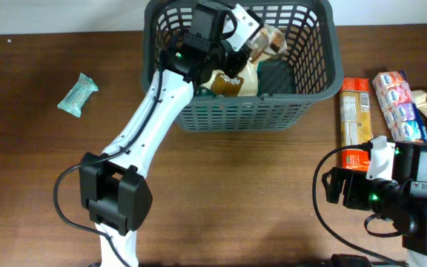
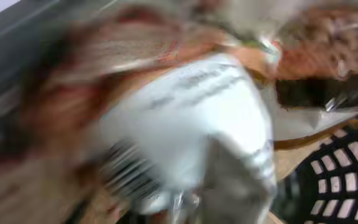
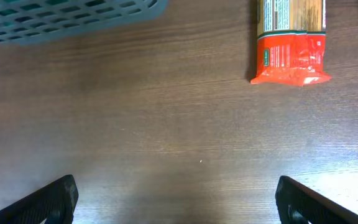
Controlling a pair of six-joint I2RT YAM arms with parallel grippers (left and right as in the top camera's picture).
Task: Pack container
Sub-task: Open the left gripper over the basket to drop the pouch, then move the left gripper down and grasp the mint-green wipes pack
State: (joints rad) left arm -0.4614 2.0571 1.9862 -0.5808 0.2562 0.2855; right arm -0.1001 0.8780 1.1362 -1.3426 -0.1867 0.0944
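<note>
The dark grey lattice container (image 1: 236, 115) stands at the back centre of the table. My left gripper (image 1: 236, 58) reaches down inside it, right over a brown and white snack pack (image 1: 224, 81). The left wrist view is blurred: a white and brown pack with a barcode (image 2: 185, 118) fills it, the container's black lattice (image 2: 347, 180) shows at the lower right, and the jaws are hidden. My right gripper (image 3: 176, 193) is open and empty above bare table, near the front right. The container's wall (image 3: 73, 15) shows at the top left of the right wrist view.
A long orange-ended snack pack (image 1: 355, 122) lies right of the container, ahead of my right gripper (image 3: 291, 43). Several pink, white and tan packs (image 1: 402, 107) lie at the far right. A teal pack (image 1: 78, 94) lies alone at the left.
</note>
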